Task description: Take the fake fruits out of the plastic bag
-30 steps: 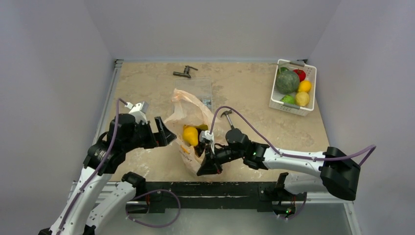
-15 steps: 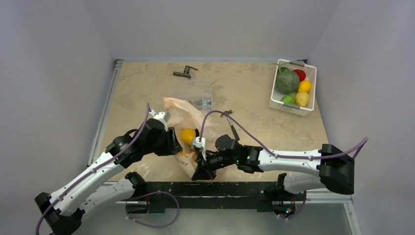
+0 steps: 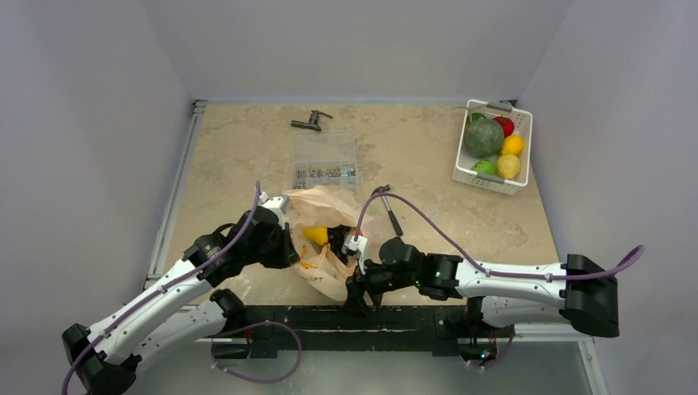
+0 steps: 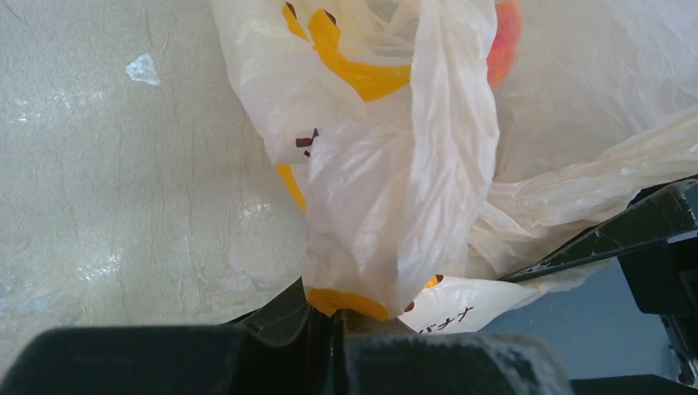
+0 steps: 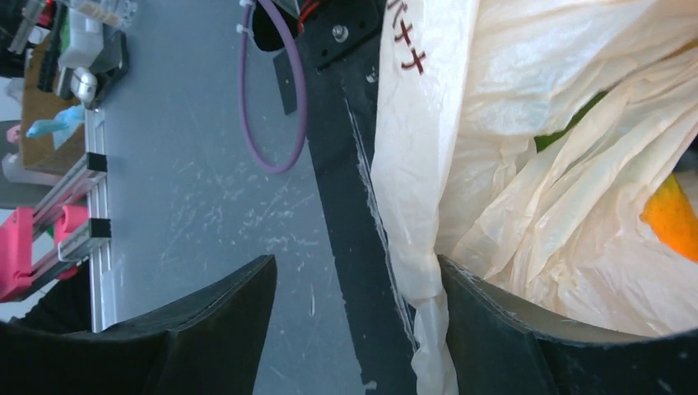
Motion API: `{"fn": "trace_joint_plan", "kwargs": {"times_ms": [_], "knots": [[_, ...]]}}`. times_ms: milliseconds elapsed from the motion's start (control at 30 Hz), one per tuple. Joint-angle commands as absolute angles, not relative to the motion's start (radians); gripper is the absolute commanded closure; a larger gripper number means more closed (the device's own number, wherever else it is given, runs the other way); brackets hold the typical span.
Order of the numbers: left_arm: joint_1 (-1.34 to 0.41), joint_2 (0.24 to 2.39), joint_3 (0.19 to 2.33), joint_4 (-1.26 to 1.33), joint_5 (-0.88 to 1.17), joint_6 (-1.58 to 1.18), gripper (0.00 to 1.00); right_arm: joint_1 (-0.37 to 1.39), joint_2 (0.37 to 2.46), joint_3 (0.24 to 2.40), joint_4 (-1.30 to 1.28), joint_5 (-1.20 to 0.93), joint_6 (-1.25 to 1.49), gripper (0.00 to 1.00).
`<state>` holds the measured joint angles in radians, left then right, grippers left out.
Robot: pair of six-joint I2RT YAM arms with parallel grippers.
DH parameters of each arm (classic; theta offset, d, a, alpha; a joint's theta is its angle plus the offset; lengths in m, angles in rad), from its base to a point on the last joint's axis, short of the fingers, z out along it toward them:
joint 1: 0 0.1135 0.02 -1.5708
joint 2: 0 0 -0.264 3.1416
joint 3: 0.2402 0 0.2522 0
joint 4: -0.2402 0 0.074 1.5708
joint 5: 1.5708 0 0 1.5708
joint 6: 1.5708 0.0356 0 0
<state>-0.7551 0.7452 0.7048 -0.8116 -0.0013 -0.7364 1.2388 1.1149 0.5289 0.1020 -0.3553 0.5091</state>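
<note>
Thin peach-orange film, crinkled and translucent: one plastic bag (image 4: 395,164), slumped on the desk (image 4: 123,206) at its near edge. The left fingers (image 4: 325,325) are clenched on a gathered fold of that film, which fans up and away from the fingertips, with printed orange bands just beyond the pinch. Contents: the fake fruits (image 3: 317,234), none yet out. A yellow-orange one shows in the bag's mouth between the two sets of fingers, and a pink-orange shape (image 4: 509,33) glows through the film well beyond the left fingertips. An orange piece (image 5: 671,218) and a green sliver (image 5: 568,132) sit behind folds to the right of the right fingers (image 3: 359,292). Those fingers stand spread and grasp nothing; a twisted edge of film lies against the inner face of one, and the black frame rail (image 5: 346,164) shows in the gap. Handling, as judged: the left pinch should stay firm and draw its fold up and away, so the mouth gapes. The right fingers should stay wide, clear the loose edge, enter through the opening and close on a fruit's round body, not on film. Glossy plastic is likely to slip, so a centred grip is advised. A white basket (image 3: 491,183) stands well beyond the right fingers.
</note>
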Motion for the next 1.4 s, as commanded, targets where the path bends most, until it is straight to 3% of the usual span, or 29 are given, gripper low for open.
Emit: {"fn": "trace_joint_plan", "kwargs": {"times_ms": [0, 100, 300, 500, 633, 867, 1133, 1267, 1367], "knots": [[-0.757, 0.743, 0.701, -0.765, 0.045, -0.686, 1.00, 1.243, 1.055, 0.595, -0.084, -0.324, 0.526, 0.30], [-0.756, 0.743, 0.661, -0.712, 0.073, -0.691, 1.00, 1.243, 1.011, 0.684, -0.116, -0.256, 0.515, 0.28], [-0.756, 0.791, 0.622, -0.661, 0.109, -0.700, 1.00, 1.238, 1.103, 0.697, 0.111, -0.037, 0.679, 0.66], [-0.757, 0.837, 0.619, -0.691, 0.103, -0.691, 1.00, 1.238, 1.230, 0.646, 0.012, 0.137, 0.703, 0.81], [-0.757, 0.843, 0.546, -0.622, 0.109, -0.721, 1.00, 1.242, 1.194, 0.573, -0.153, 0.246, 0.730, 0.91], [-0.756, 0.943, 0.443, -0.462, 0.160, -0.759, 1.00, 1.243, 1.001, 0.312, 0.008, 0.151, 0.925, 0.91], [-0.757, 0.966, 0.439, -0.508, 0.048, -0.779, 1.00, 1.221, 1.271, 0.369, 0.238, 0.179, 0.941, 0.90], [-0.758, 0.962, 0.417, -0.477, 0.043, -0.806, 1.00, 1.215, 1.420, 0.473, 0.167, 0.176, 0.873, 0.93], [-0.758, 0.973, 0.407, -0.457, 0.047, -0.822, 1.00, 1.215, 1.397, 0.505, 0.098, 0.200, 0.833, 0.92]]}}
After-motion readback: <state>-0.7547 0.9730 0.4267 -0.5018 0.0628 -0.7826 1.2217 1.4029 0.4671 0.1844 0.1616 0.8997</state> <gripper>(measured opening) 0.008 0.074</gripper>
